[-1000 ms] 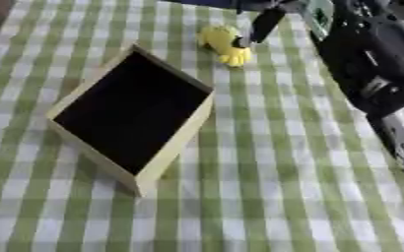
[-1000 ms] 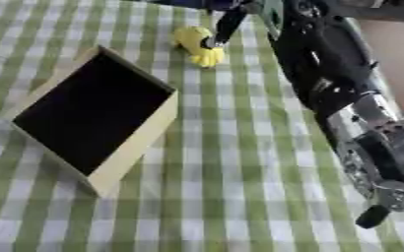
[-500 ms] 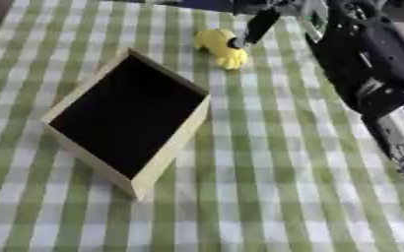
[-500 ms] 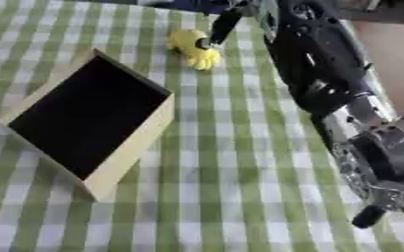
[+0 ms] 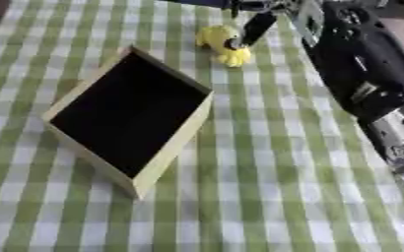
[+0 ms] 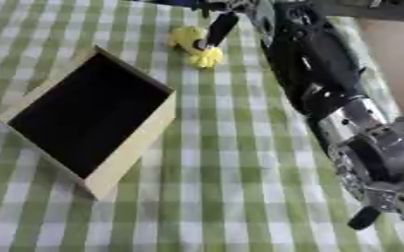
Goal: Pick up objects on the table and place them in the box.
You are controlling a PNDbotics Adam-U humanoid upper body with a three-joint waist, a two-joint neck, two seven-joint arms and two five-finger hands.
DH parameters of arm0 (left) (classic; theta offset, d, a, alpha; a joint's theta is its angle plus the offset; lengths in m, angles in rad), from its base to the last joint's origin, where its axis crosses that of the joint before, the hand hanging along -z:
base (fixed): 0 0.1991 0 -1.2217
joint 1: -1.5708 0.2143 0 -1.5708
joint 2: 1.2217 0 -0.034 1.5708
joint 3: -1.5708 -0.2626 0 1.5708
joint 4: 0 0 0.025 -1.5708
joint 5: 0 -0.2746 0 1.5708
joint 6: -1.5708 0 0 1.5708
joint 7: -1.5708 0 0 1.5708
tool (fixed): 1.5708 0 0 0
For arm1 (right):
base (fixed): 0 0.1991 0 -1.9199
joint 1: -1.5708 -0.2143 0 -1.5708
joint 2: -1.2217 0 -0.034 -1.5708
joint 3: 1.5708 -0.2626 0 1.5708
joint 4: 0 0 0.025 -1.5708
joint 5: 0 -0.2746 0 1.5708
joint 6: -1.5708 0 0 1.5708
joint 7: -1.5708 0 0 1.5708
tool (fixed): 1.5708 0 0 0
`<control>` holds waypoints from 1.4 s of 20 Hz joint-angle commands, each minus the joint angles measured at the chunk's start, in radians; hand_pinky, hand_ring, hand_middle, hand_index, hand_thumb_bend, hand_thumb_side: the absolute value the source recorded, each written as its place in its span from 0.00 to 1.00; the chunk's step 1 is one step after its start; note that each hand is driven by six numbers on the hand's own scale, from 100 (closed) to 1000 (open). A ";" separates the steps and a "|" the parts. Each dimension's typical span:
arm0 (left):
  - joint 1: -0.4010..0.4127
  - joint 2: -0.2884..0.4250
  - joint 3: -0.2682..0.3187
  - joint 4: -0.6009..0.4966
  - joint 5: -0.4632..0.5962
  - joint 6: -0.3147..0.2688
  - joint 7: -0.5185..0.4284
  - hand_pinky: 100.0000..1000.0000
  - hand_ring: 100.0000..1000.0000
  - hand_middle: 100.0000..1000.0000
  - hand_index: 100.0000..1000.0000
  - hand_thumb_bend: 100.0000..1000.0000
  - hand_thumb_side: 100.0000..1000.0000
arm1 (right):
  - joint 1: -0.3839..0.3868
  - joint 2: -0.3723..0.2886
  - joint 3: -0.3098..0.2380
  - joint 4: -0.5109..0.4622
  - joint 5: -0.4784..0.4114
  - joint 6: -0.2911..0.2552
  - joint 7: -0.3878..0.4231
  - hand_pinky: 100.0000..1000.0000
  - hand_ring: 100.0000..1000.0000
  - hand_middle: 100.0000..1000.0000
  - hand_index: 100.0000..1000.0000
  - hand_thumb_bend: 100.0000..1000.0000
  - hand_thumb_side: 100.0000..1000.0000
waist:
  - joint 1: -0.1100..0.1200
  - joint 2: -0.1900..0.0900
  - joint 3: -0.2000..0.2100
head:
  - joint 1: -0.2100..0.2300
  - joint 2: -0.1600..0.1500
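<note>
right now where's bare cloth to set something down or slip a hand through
The widest bare patch of checked cloth lies between the box and the right arm, running to the near edge. A strip left of the box is also free. The far end is crowded: the right hand touches the yellow toy.

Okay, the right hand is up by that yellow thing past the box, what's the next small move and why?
Probably curl the fingers round the yellow object and lift it. The right hand already has a dark finger resting on the object, which lies on the checked cloth just beyond the box's far corner. The box looks empty, so nothing has gone in yet. Whether it is gripped, I cannot tell.
</note>
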 commanded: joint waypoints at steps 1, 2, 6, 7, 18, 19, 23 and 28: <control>-0.010 0.009 -0.002 -0.016 0.002 -0.001 -0.005 0.48 0.54 0.62 0.77 0.31 0.56 | -0.015 -0.008 -0.009 -0.001 0.019 0.010 -0.006 0.85 0.88 0.76 0.99 0.27 0.43 | 0.005 -0.016 0.005 | -0.004 -0.014; -0.010 0.009 -0.002 -0.016 0.002 0.000 -0.006 0.48 0.54 0.62 0.77 0.31 0.56 | -0.013 -0.007 -0.010 0.003 0.023 0.012 -0.006 0.85 0.88 0.76 0.99 0.27 0.43 | 0.004 -0.015 0.007 | -0.005 -0.015; -0.012 0.009 -0.003 -0.016 0.002 0.000 -0.006 0.48 0.54 0.62 0.77 0.31 0.56 | -0.006 -0.002 -0.011 0.013 0.038 0.018 -0.014 0.84 0.87 0.75 0.98 0.23 0.43 | 0.005 -0.013 0.010 | -0.004 -0.018; -0.012 0.008 -0.003 -0.016 0.003 0.000 -0.007 0.48 0.54 0.62 0.77 0.31 0.56 | -0.005 0.000 -0.011 0.016 0.039 0.019 -0.017 0.83 0.87 0.74 0.98 0.22 0.44 | 0.004 -0.013 0.010 | -0.004 -0.018; -0.016 0.006 -0.004 -0.016 0.008 -0.001 -0.012 0.49 0.54 0.62 0.77 0.31 0.56 | 0.004 0.016 -0.008 0.032 0.009 0.036 -0.054 0.71 0.74 0.57 0.82 0.00 0.40 | 0.006 -0.017 0.009 | -0.008 -0.021; -0.016 0.006 -0.003 -0.016 0.008 -0.001 -0.011 0.49 0.54 0.62 0.77 0.31 0.56 | 0.005 0.014 -0.007 0.032 0.007 0.039 -0.059 0.70 0.73 0.55 0.81 0.00 0.37 | 0.006 -0.017 0.009 | -0.008 -0.022; -0.016 0.005 -0.002 -0.016 0.009 -0.001 -0.011 0.49 0.54 0.62 0.77 0.31 0.56 | 0.013 0.009 0.001 0.036 0.000 0.037 -0.076 0.64 0.67 0.50 0.76 0.00 0.18 | 0.005 -0.018 0.010 | -0.008 -0.021; -0.017 0.005 0.001 -0.016 0.010 -0.001 -0.008 0.49 0.54 0.61 0.77 0.31 0.56 | 0.015 0.011 0.004 0.031 -0.016 0.040 -0.122 0.49 0.55 0.43 0.66 0.00 0.00 | 0.005 -0.019 0.008 | -0.008 -0.018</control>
